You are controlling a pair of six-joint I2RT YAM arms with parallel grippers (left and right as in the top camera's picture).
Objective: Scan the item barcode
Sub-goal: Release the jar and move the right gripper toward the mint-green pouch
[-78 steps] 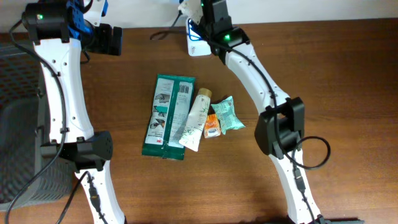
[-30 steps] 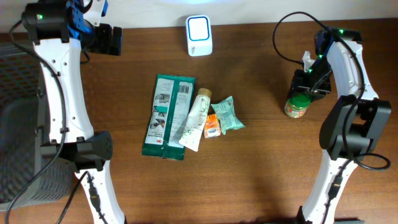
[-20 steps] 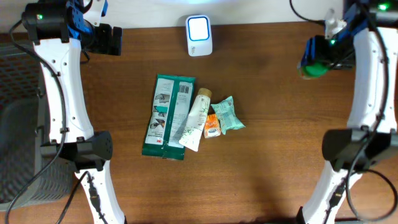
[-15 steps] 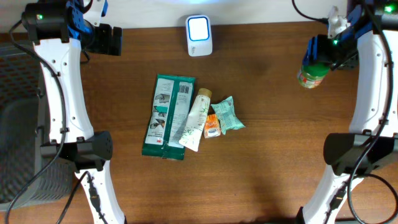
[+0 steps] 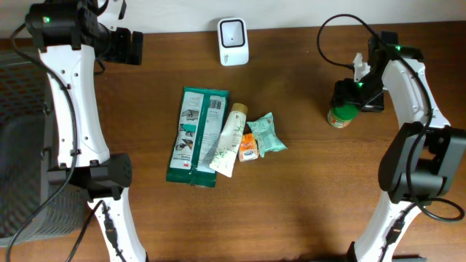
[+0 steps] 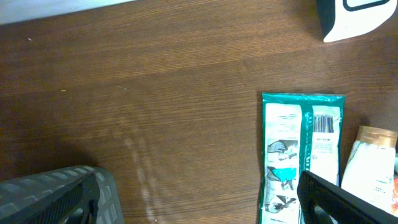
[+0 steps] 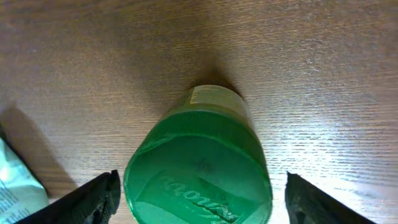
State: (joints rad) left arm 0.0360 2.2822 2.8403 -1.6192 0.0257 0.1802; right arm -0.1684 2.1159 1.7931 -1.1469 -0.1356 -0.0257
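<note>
A jar with a green lid point(image 5: 341, 115) stands upright on the brown table at the right. My right gripper point(image 5: 354, 93) hangs over it, open. In the right wrist view the lid point(image 7: 199, 168) sits between the two fingers point(image 7: 93, 199) with a gap of bare wood on each side. The white barcode scanner point(image 5: 233, 33) stands at the table's back edge, and its corner point(image 6: 354, 15) shows in the left wrist view. My left gripper point(image 5: 127, 47) is at the far back left, open and holding nothing, its fingers point(image 6: 339, 202) spread wide.
A green packet point(image 5: 196, 135), a white tube point(image 5: 228, 138), an orange sachet point(image 5: 248, 145) and a mint sachet point(image 5: 268, 133) lie together mid-table. A dark grey basket point(image 5: 22, 167) stands off the left edge.
The right arm swung the jar from over the scanner to the right, then down and left onto the table. Its jaws widened and came off the lid. The left arm stayed still.
</note>
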